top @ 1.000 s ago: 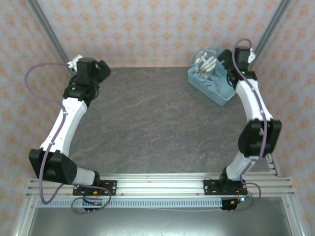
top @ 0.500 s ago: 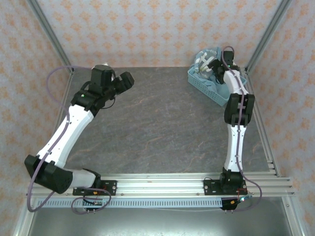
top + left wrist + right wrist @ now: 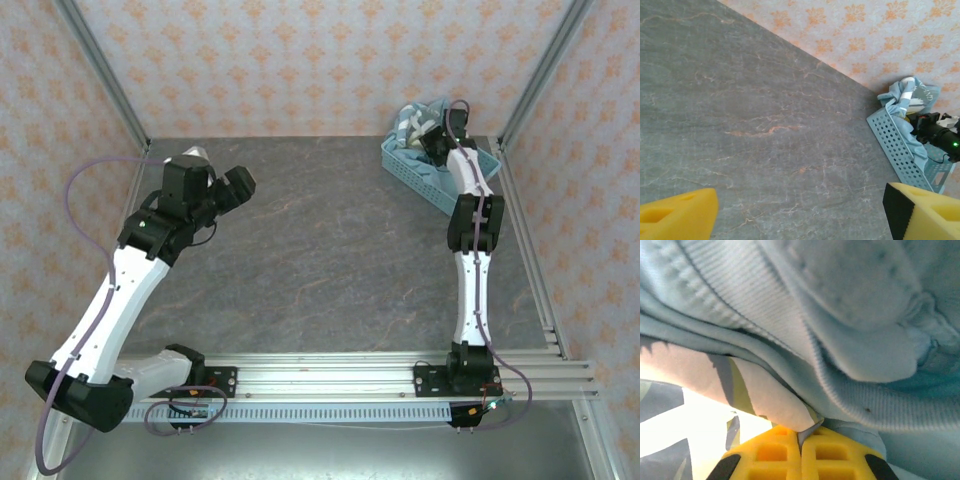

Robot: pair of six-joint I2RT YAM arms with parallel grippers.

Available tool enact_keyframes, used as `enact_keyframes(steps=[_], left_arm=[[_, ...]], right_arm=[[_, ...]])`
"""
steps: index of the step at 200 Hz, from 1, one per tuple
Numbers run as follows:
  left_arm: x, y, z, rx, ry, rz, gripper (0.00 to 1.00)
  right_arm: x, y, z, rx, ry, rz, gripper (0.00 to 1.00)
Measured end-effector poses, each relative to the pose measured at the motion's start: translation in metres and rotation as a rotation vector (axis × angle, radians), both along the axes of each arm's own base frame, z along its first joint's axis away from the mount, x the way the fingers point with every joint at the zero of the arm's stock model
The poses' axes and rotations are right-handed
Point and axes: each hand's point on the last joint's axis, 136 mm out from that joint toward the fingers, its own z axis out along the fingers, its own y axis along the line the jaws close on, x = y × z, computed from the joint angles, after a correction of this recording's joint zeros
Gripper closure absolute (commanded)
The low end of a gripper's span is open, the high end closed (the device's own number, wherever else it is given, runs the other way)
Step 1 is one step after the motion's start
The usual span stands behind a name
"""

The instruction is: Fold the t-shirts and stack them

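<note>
A bundle of light blue t-shirts point(image 3: 412, 121) with white print lies crumpled in the blue perforated basket point(image 3: 430, 178) at the table's back right. My right gripper point(image 3: 436, 138) reaches down into that bundle. In the right wrist view its yellow fingers point(image 3: 772, 456) press together on a thin fold of the t-shirt cloth point(image 3: 810, 427), with ribbed blue fabric just above. My left gripper point(image 3: 233, 187) hovers open over the bare table at the left; in the left wrist view the t-shirts point(image 3: 905, 97) and basket point(image 3: 897, 145) lie far off to the right.
The grey marbled table point(image 3: 310, 250) stretches between the two arms. Patterned walls and metal frame posts point(image 3: 100, 70) close in the back and sides. The right arm point(image 3: 470, 260) stands nearly straight along the table's right side.
The right gripper has dropped further into the basket and closed on the cloth. The left arm has swung toward the middle at the same height over the table.
</note>
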Motion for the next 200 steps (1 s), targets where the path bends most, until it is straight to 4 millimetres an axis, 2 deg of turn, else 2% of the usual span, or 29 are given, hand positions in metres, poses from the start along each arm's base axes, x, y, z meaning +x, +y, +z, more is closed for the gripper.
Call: enact_keyframes(steps=[13, 23, 40, 55, 72, 84, 103, 113, 130, 139, 148, 159, 166, 175, 180, 190, 200], left_arm=[[-0.003, 0.001, 0.0, 0.002, -0.001, 0.003, 0.15], [-0.005, 0.003, -0.003, 0.005, 0.003, 0.007, 0.16], [-0.008, 0.006, -0.011, 0.015, 0.015, 0.019, 0.17], [-0.009, 0.007, -0.022, 0.023, 0.039, 0.023, 0.18], [-0.01, 0.008, -0.033, 0.03, 0.065, 0.027, 0.18], [-0.008, 0.008, -0.036, 0.034, 0.072, 0.028, 0.19], [-0.005, 0.009, -0.039, 0.043, 0.078, 0.036, 0.19], [-0.003, 0.009, -0.042, 0.052, 0.087, 0.042, 0.19], [0.0, 0.01, -0.046, 0.062, 0.098, 0.048, 0.18], [0.0, 0.011, -0.048, 0.068, 0.102, 0.051, 0.18], [0.001, 0.012, -0.048, 0.074, 0.103, 0.057, 0.17], [0.001, 0.013, -0.049, 0.079, 0.103, 0.063, 0.16], [0.002, 0.014, -0.049, 0.082, 0.104, 0.067, 0.16], [0.001, 0.015, -0.049, 0.086, 0.107, 0.069, 0.15], [0.001, 0.015, -0.049, 0.088, 0.108, 0.072, 0.14], [0.001, 0.016, -0.049, 0.095, 0.113, 0.074, 0.13], [0.0, 0.017, -0.05, 0.099, 0.117, 0.077, 0.13]], right_arm=[[-0.003, -0.003, 0.011, -0.021, -0.003, -0.005, 1.0], [-0.007, -0.005, 0.028, -0.045, -0.013, -0.008, 1.0], [-0.015, -0.009, 0.081, -0.09, -0.068, -0.015, 1.0], [-0.028, -0.009, 0.155, -0.133, -0.161, -0.019, 1.0], [-0.056, -0.007, 0.253, -0.183, -0.308, -0.026, 1.0], [-0.086, -0.002, 0.328, -0.224, -0.43, -0.028, 1.0], [-0.143, 0.016, 0.424, -0.284, -0.601, -0.017, 1.0], [-0.174, 0.03, 0.462, -0.313, -0.673, -0.004, 1.0], [-0.224, 0.058, 0.506, -0.357, -0.757, 0.035, 1.0], [-0.247, 0.076, 0.52, -0.373, -0.789, 0.067, 1.0], [-0.266, 0.095, 0.525, -0.389, -0.803, 0.11, 1.0], [-0.284, 0.124, 0.519, -0.404, -0.794, 0.179, 1.0], [-0.292, 0.143, 0.508, -0.407, -0.774, 0.23, 1.0], [-0.299, 0.17, 0.485, -0.408, -0.732, 0.305, 1.0], [-0.301, 0.186, 0.467, -0.409, -0.698, 0.348, 0.96], [-0.305, 0.218, 0.423, -0.42, -0.614, 0.442, 0.78], [-0.307, 0.254, 0.369, -0.438, -0.516, 0.542, 0.62]])
